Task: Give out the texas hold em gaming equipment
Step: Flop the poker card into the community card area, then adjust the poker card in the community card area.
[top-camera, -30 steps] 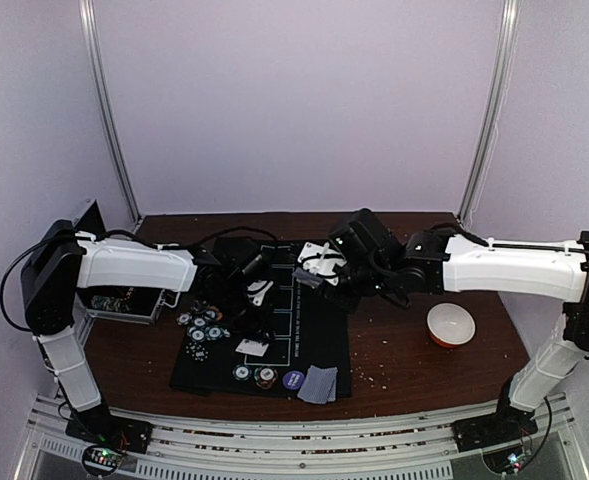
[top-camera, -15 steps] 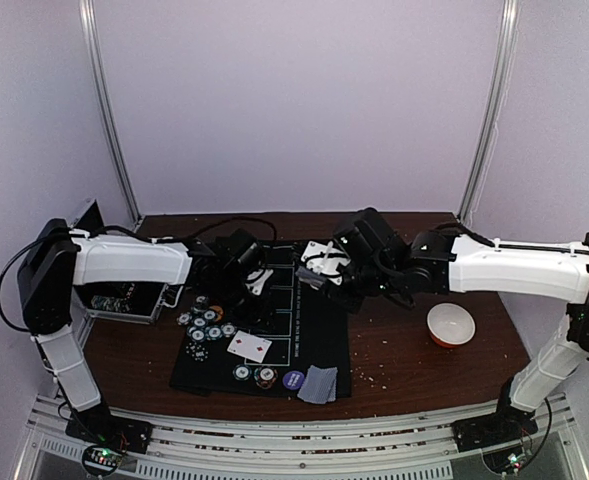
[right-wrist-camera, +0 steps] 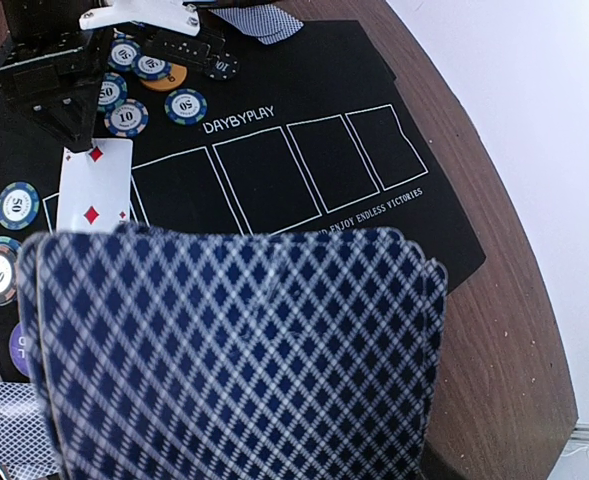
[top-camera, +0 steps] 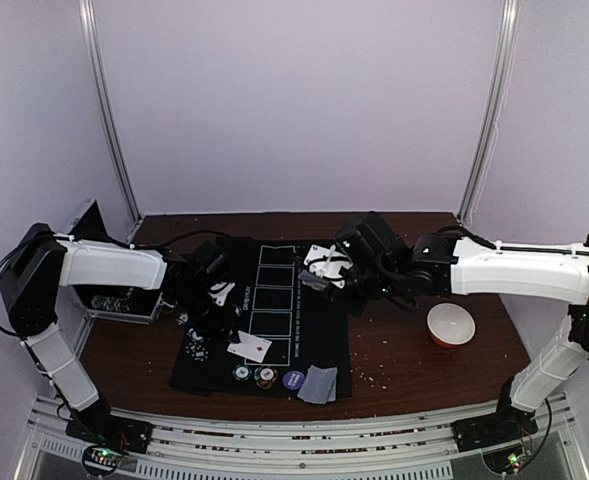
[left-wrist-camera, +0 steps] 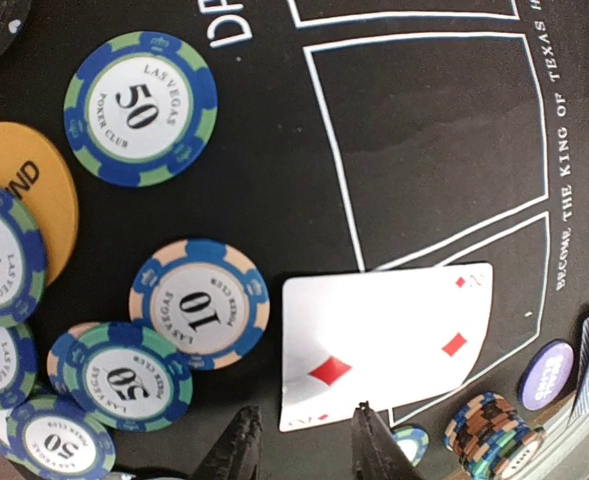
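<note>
the two of diamonds [left-wrist-camera: 384, 345] is lying face up and free on the black mat [left-wrist-camera: 434, 150], in the lower middle of the left wrist view. a second ago the left end effector [left-wrist-camera: 304, 448] was pinched tighter and sitting further right. now it is pulling back toward the left of the overhead frame, jaws partly spread, nothing between them. so this card is probably dealt. it is looking flat and white with red pips, and it is straddling a white box line. poker chips [left-wrist-camera: 199, 303] are crowding just left of it. in the upper middle of the overhead frame, the right end effector [top-camera: 326, 270] is gripping a fan of blue-backed cards [right-wrist-camera: 234, 350], probably the next to deal.
</note>
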